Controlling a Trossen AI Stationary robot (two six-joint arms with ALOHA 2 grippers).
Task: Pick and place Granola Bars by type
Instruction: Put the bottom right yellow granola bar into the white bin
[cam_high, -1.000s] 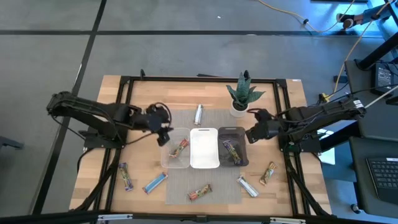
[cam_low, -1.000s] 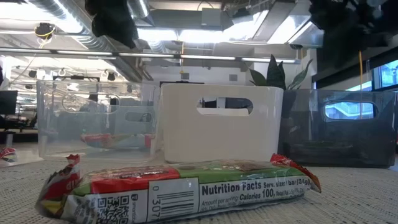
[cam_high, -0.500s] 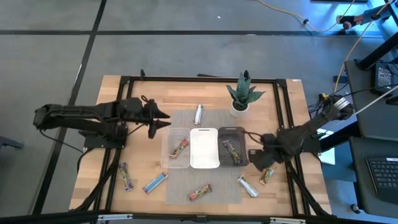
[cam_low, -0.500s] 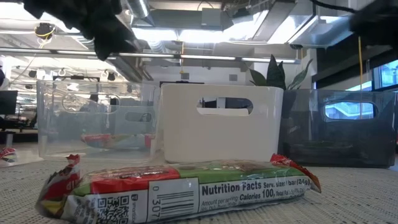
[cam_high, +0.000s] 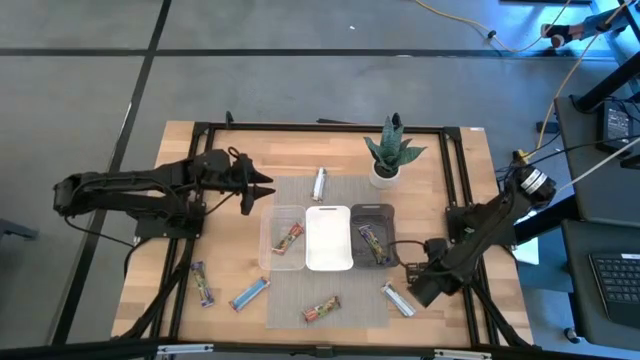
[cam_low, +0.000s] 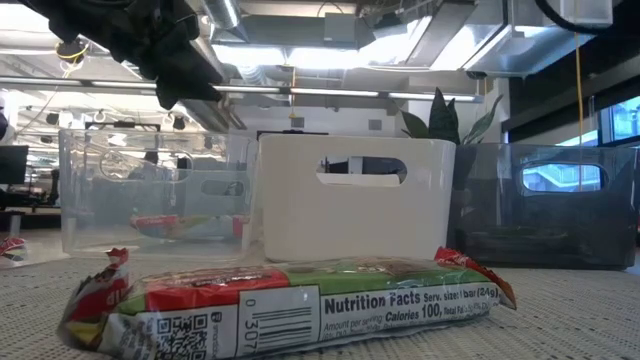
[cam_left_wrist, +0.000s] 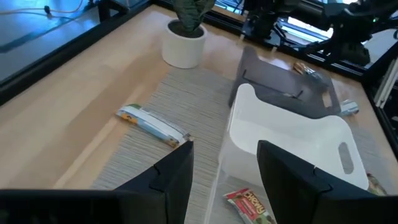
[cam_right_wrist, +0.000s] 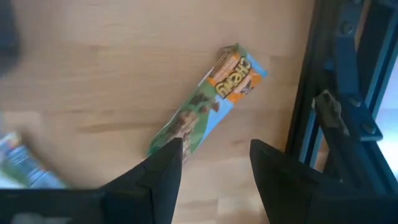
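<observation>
1. The left gripper (cam_high: 262, 186) hovers by the clear bin (cam_high: 284, 238) — fingers spread, holding nothing.
2. One red-green granola bar (cam_high: 289, 237) lies in that bin; a silver bar (cam_high: 320, 184) lies just behind the white bin (cam_high: 328, 238).
3. The right gripper (cam_high: 422, 282) hangs over an orange bar (cam_right_wrist: 206, 99) on the wood — fingers apart, the bar loose beneath them.

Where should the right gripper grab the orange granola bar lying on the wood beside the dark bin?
Probably across the middle of the orange granola bar, coming straight down. It lies flat and alone on bare wood, long and narrow, so the open right gripper should close across its short width.
</observation>
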